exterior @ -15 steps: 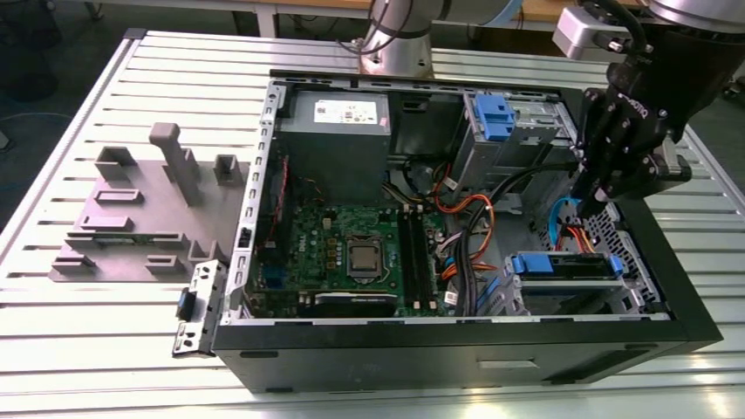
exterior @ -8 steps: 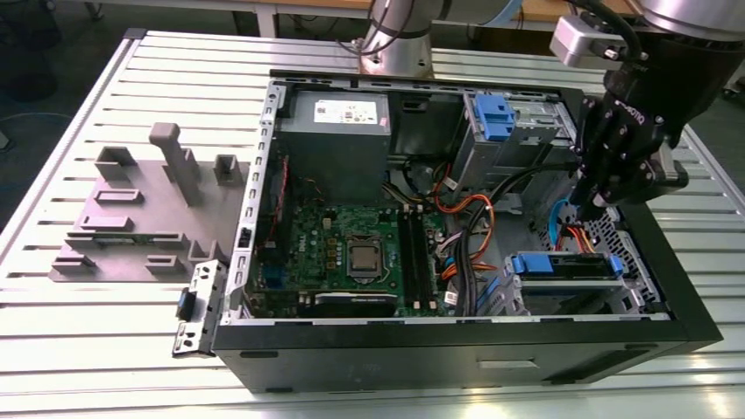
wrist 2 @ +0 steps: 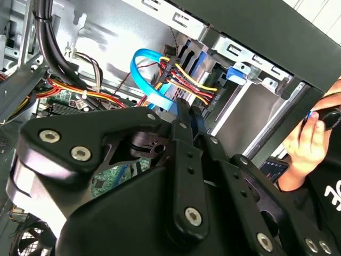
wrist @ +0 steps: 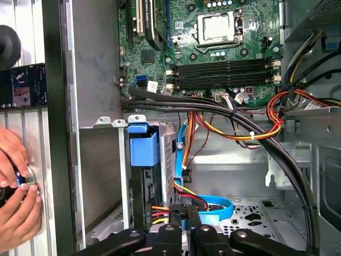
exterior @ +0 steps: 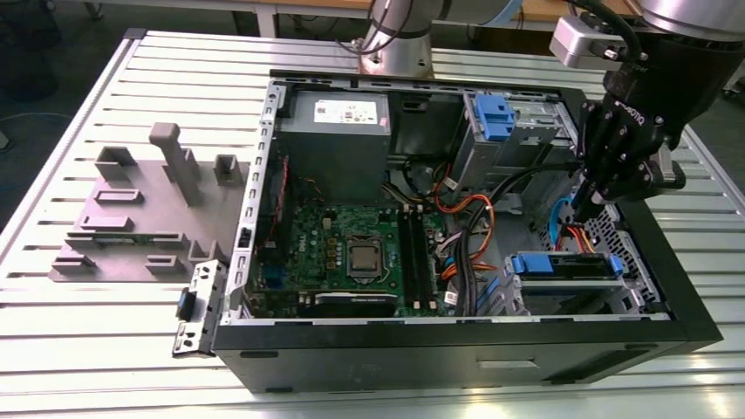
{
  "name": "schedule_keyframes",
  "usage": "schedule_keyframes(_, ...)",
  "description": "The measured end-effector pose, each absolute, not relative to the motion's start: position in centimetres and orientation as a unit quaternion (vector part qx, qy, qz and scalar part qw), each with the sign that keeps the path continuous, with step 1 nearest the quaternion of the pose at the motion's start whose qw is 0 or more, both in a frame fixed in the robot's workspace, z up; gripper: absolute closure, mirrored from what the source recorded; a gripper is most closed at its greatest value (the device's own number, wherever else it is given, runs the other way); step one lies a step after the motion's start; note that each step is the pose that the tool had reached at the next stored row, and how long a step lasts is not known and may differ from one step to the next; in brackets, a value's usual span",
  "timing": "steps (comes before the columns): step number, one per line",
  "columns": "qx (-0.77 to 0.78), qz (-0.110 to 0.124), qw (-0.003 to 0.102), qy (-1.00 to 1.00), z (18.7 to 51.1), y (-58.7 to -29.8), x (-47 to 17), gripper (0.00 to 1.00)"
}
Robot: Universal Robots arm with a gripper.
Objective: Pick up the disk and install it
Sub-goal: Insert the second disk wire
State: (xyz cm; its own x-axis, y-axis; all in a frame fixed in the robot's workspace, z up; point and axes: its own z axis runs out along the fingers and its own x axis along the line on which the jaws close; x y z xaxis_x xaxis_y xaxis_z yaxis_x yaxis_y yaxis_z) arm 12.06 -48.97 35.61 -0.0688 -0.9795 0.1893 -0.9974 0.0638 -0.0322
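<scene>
Closest to me is the black front of the open computer case (exterior: 466, 362), lying on its side on the ribbed metal desk (exterior: 82, 336). Inside it, the green motherboard (exterior: 349, 244) fills the middle and the grey power-supply box (exterior: 338, 131) sits at the far end.

The disk (exterior: 570, 267) sits in the drive bay at the near corner of the case, on the exterior view's right, its blue rail facing into the case. In the first wrist view it (wrist: 144, 149) stands on edge in the bay, with red, yellow and black wires (wrist: 186, 194) and a blue flat cable (wrist: 213, 205) running in at its end.

The gripper (exterior: 582, 209) reaches down into the case just above that bay, among the cables. In both wrist views the fingers (wrist 2: 184, 122) are drawn close, only a slit between them, right at the wire bundle; whether they pinch a plug I cannot tell.

A person's hands (wrist: 16, 197) rest just outside the case wall. A grey moulded fixture (exterior: 128, 218) lies on the desk at the exterior view's left.
</scene>
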Motion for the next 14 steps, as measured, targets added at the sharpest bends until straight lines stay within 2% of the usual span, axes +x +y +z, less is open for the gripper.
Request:
schedule_keyframes(5,0.680,0.074,0.056,-0.727,35.58,-49.15,11.65,0.84)
schedule_keyframes(10,0.681,0.061,0.042,-0.728,35.57,-49.40,11.44,0.84)
schedule_keyframes(14,0.681,0.061,0.042,-0.729,35.56,-49.40,11.44,0.84)
